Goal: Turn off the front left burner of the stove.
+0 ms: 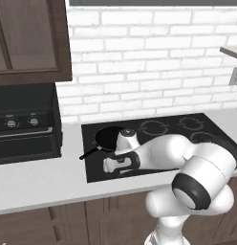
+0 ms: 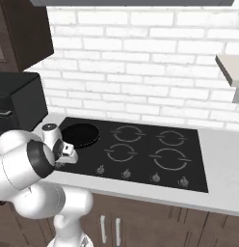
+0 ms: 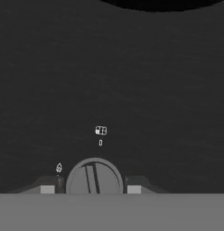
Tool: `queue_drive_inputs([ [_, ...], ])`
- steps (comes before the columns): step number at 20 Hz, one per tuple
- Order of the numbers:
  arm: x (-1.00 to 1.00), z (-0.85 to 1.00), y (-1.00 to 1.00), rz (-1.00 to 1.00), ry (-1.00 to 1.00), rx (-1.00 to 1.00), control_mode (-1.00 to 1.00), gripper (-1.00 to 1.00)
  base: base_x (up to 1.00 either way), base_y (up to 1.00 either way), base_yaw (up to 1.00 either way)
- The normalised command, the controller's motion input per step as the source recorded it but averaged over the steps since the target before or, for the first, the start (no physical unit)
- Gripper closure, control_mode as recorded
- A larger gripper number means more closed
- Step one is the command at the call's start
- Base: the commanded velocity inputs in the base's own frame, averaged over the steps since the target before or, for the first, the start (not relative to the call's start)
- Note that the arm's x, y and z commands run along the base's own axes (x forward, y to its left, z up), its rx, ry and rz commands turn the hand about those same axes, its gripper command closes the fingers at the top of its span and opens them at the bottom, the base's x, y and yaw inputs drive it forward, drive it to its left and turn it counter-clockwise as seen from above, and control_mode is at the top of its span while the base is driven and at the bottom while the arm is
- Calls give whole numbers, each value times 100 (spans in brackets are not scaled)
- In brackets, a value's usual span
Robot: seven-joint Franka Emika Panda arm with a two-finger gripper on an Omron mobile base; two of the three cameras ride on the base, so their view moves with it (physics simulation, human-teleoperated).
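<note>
Hand view: claw (image 3: 91, 187) fingers apart, straddling knob (image 3: 94, 177) on stove (image 3: 132, 81); contact unclear.

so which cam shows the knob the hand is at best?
Hand view: the knob sits large between the fingertips, its ridge visible. The right base view shows the knob row small, this one behind the arm. Left base view: arm covers it.

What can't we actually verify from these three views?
- Knob setting: in the hand view the bottom band cuts its lower half off.
- Tiny markings above it: too small to read.
- Gripper contact: fingertips flank the knob; touch unclear.
- Stove front left knob: the arm hides it in both base views.
- Skillet: arm covers part of it in the left base view.
</note>
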Motion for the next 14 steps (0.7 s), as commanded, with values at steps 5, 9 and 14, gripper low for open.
queue_drive_inputs([
  [5, -4, -3, -16, -45, 0, 24, -100, 100, 0, 0, 0],
  [9, 0, -2, -15, -48, 0, 23, -100, 100, 0, 0, 0],
  [14, 0, -6, -14, -50, 0, 21, -100, 100, 0, 0, 0],
])
